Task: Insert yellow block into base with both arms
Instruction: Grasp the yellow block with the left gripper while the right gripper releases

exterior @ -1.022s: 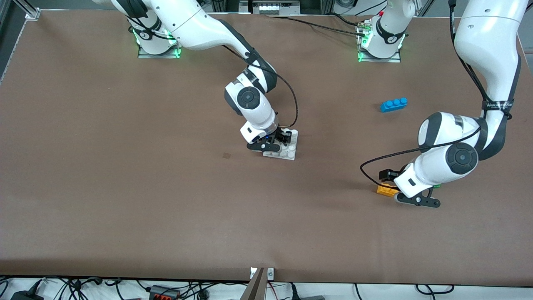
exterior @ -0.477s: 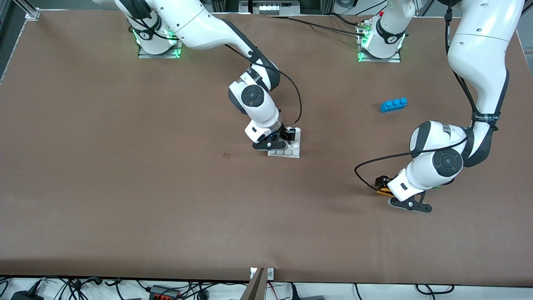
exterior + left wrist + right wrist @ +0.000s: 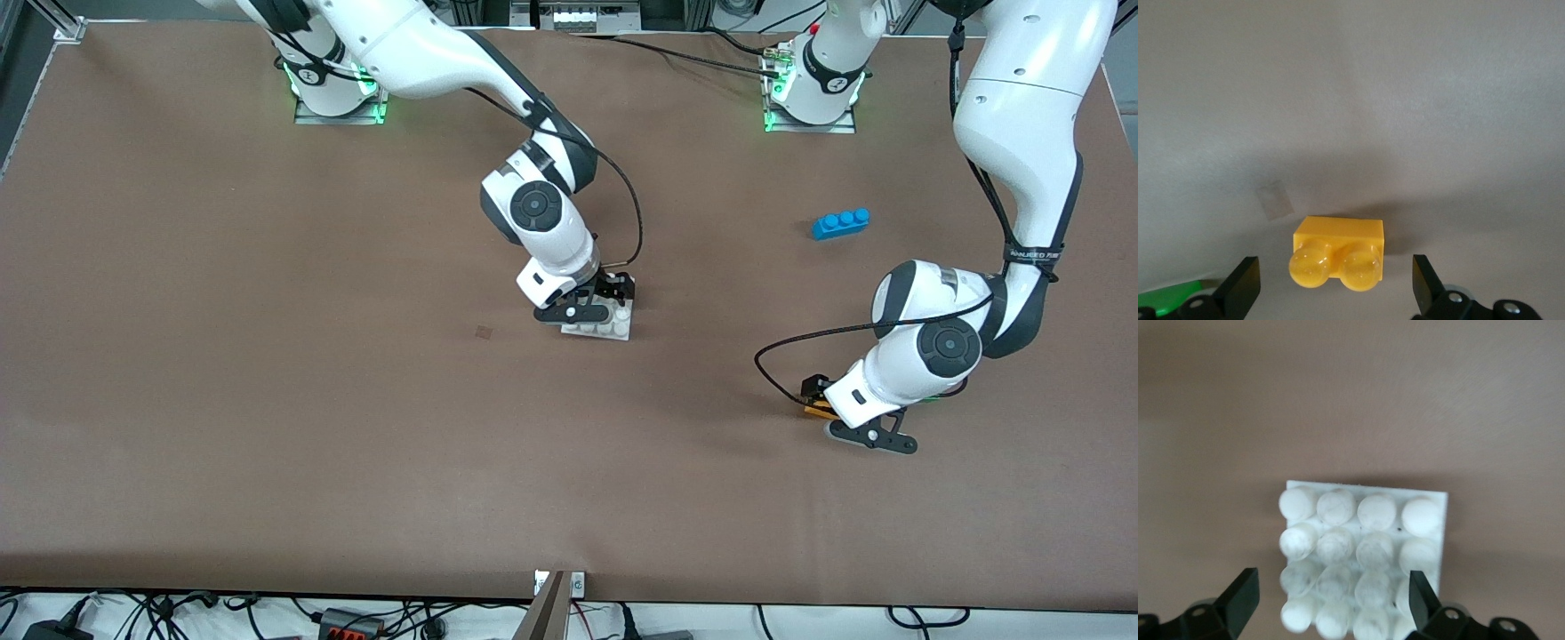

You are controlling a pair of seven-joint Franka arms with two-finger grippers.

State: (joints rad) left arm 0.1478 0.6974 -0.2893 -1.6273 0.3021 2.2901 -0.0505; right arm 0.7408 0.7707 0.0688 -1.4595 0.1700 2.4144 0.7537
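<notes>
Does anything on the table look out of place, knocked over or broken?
Nothing stands out. The yellow block sits upright, studs up, between the open left tool. The white base lies flat under the open right tool, no studs visibly missing. The blue brick lies apart, upright.

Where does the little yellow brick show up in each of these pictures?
Front view: the yellow block lies on the table, mostly hidden under the left gripper.
Left wrist view: the block sits between the open fingers.
Right wrist view: not in it.
Shared landmark: the left gripper's black fingers.
</notes>
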